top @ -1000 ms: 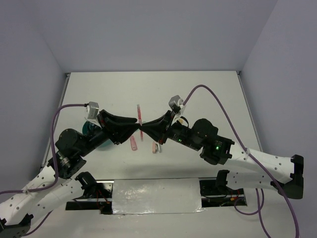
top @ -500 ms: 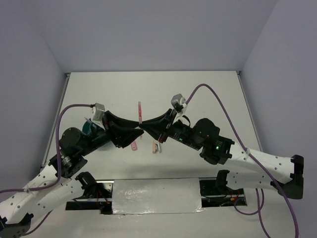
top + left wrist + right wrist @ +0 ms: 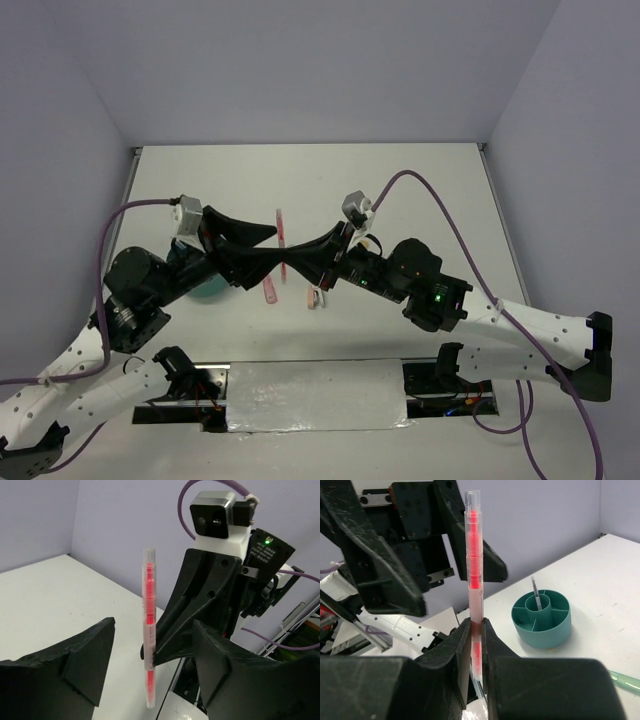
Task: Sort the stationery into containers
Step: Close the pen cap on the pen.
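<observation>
From above, the right claw (image 3: 289, 268) is clenched on the thin pink pen (image 3: 281, 232), which stands nearly upright over the middle of the desk (image 3: 420, 190). The left claw (image 3: 278, 250) meets it from the other side, jaws spread wide around the pen and gripping nothing. Just below the two claws a pink stick (image 3: 268, 291) and a pink-white clip (image 3: 316, 298) lie on the desk, near each other but apart. The teal organizer (image 3: 207, 291) is mostly hidden behind the left arm — only a sliver shows.

From the left wrist, the pen rises between the released black fingers (image 3: 87, 665) and touches neither. The right claw pinches its lower half, and that arm's wrist camera (image 3: 214, 516) shows against the wall beyond.

From the right wrist, the pen is clamped low, most of its length above the grip. The left claw's open fingers fill the upper left. To the right stands the organizer, a thin dark pen (image 3: 535, 587) upright in its centre cup. At the lower right edge lies what is probably the mint-green tube (image 3: 626, 680) — only its end shows.
</observation>
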You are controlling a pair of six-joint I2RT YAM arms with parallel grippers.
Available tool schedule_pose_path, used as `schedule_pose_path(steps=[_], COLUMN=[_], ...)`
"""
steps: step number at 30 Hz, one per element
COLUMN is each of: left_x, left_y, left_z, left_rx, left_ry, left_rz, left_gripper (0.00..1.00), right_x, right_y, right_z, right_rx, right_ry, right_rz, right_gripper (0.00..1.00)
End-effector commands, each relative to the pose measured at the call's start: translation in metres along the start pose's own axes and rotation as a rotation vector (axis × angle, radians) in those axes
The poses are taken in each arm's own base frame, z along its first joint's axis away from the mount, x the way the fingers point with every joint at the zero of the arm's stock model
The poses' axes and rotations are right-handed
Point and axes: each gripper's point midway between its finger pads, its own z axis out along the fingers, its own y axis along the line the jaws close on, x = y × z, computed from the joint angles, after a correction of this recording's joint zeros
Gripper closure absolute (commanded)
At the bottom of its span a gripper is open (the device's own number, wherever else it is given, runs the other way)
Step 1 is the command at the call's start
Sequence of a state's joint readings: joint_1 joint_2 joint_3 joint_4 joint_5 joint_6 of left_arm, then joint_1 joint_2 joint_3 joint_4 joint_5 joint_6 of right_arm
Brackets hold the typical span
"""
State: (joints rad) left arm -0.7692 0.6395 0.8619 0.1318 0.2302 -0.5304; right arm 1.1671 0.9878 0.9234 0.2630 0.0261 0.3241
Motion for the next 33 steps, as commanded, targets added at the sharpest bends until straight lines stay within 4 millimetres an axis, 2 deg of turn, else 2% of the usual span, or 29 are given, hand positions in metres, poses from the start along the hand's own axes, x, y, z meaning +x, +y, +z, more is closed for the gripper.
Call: schedule_pose_path(steps=[1,3,8,11,12,16,17,20,21,22,23,25,26,33], left_x=[-0.01,-0.01,-0.011,-0.012,-0.012,-0.01,-0.01,-0.008,-0.007,-0.008,-0.007,-0.008,-0.007,-0.002], left_y=[-0.002,0.0,0.001,0.001,0.001,-0.001,-0.001,-0.003,-0.004,-0.005,-0.006,-0.008,-0.009,-0.011], left_z=[0.007,0.008,0.011,0.011,0.012,0.012,0.012,0.011,0.011,0.01,0.01,0.01,0.01,0.011], left_rx=[0.015,0.006,0.002,0.001,0.001,0.018,0.019,0.032,0.035,0.04,0.046,0.057,0.065,0.087], left_ry=[-0.031,-0.033,-0.037,-0.041,-0.039,-0.036,-0.037,-0.037,-0.036,-0.038,-0.037,-0.044,-0.043,-0.036], left_rz=[0.03,0.029,0.029,0.032,0.03,0.025,0.021,0.012,0.009,0.007,0.0,-0.004,-0.011,-0.029], left_gripper=[0.27,0.35,0.41,0.52,0.63,0.88,1.0,1.0,1.0,1.0,1.0,1.0,1.0,1.0], right_x=[-0.006,-0.005,0.003,0.009,0.01,0.013,0.014,0.016,0.017,0.016,0.018,0.02,0.021,0.011], right_y=[0.007,0.011,0.017,0.019,0.018,0.018,0.018,0.02,0.022,0.024,0.025,0.026,0.026,0.028], right_z=[-0.004,-0.006,-0.006,-0.006,-0.006,-0.005,-0.005,-0.006,-0.006,-0.006,-0.005,-0.003,-0.003,0.003], right_rx=[-0.034,-0.056,-0.089,-0.094,-0.093,-0.095,-0.094,-0.11,-0.122,-0.13,-0.137,-0.146,-0.147,-0.145], right_ry=[-0.019,-0.009,0.02,0.038,0.04,0.048,0.051,0.056,0.063,0.064,0.072,0.078,0.079,0.055], right_rz=[-0.002,-0.003,-0.009,-0.015,-0.015,-0.016,-0.016,-0.016,-0.016,-0.018,-0.019,-0.014,-0.013,-0.021], right_gripper=[1.0,1.0,1.0,1.0,1.0,1.0,1.0,1.0,0.96,0.78,0.68,0.49,0.45,0.44])
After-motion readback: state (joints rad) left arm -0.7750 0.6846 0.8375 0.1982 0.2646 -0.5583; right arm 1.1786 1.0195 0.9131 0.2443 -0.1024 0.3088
